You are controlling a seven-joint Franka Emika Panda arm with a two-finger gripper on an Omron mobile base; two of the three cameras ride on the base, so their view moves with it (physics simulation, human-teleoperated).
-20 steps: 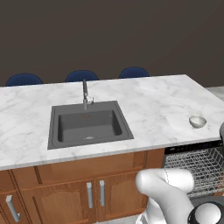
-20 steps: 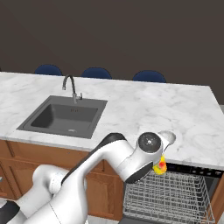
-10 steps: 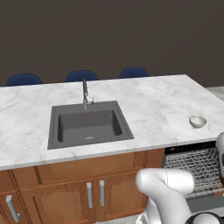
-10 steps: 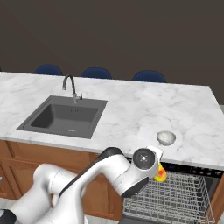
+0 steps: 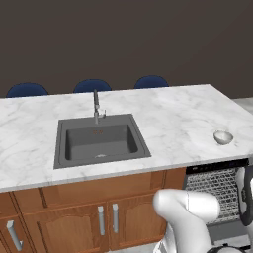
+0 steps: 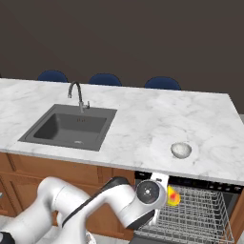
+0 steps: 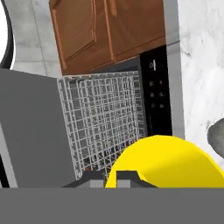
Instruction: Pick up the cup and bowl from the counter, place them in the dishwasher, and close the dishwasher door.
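Glossy white arm (image 6: 76, 202), dark joints

Kitchen: marble counter (image 5: 173, 118), sink (image 5: 99, 141), wooden cabinets (image 5: 74, 217), dishwasher (image 6: 190, 209).

Two rear views — shared counter (image 5: 188, 123)

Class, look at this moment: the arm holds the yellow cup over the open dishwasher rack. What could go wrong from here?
1. The cup sits at the gripper tips; it might slip and fall onto the rack.
2. The bowl rests near the counter edge; the arm could nudge it off.
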